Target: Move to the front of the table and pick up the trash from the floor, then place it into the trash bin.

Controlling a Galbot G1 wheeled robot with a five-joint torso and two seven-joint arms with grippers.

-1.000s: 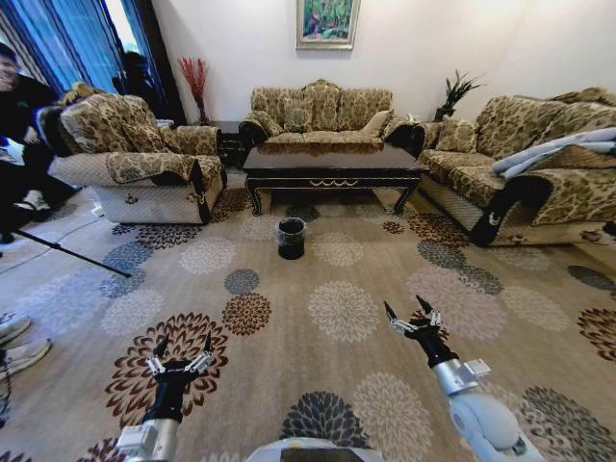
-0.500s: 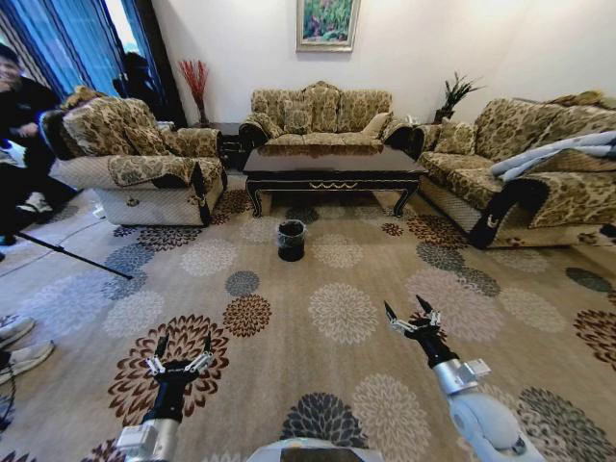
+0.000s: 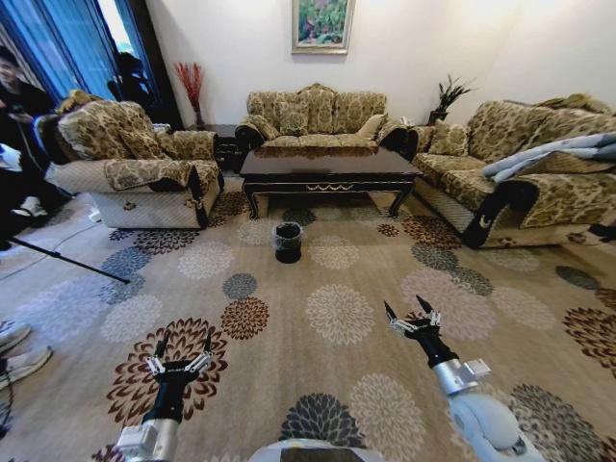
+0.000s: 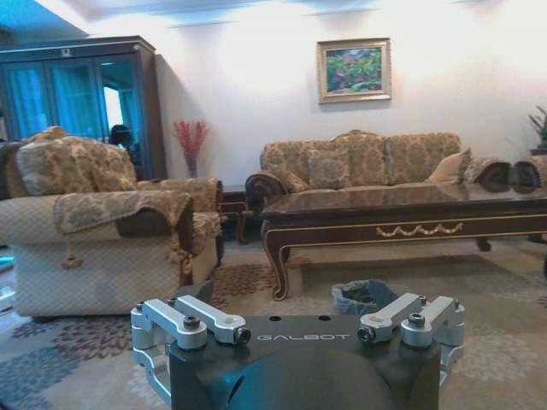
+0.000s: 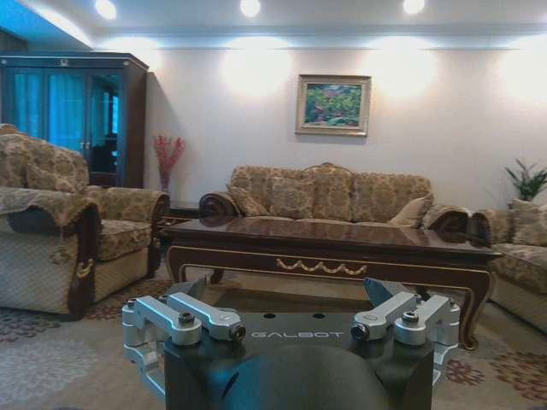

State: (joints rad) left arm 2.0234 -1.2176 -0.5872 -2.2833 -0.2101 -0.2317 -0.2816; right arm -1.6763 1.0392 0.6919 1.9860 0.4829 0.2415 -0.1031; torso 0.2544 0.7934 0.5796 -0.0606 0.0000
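Your floor (image 3: 346, 289) is beige carpet with round flower medallions in brown, grey-blue and cream, running from the robot's base to the sofas; the table (image 3: 327, 168) sits at 12 o'clock, low, long, glossy dark wood with curved legs and a gold scroll on its front edge; in the right wrist view the table (image 5: 342, 243) stands straight ahead. A patterned sofa (image 3: 318, 114) stands behind it, an armchair (image 3: 135, 164) at 10 o'clock, another sofa (image 3: 520, 164) at 2 o'clock; a framed painting (image 3: 322, 24) hangs on the white wall.

The bin (image 3: 287, 242) stands on the carpet just before the table, slightly toward 11 o'clock; small, round, black, lined with a thin greyish bag; the left wrist view shows the bin (image 4: 363, 297) beside a table leg. You cannot make out any trash on the carpet.

Your left gripper (image 3: 181, 353) hovers at 7 o'clock, fingers spread, empty; your right gripper (image 3: 410, 316) at 5 o'clock, likewise spread and empty. Both wrist housings read "GALBOT".
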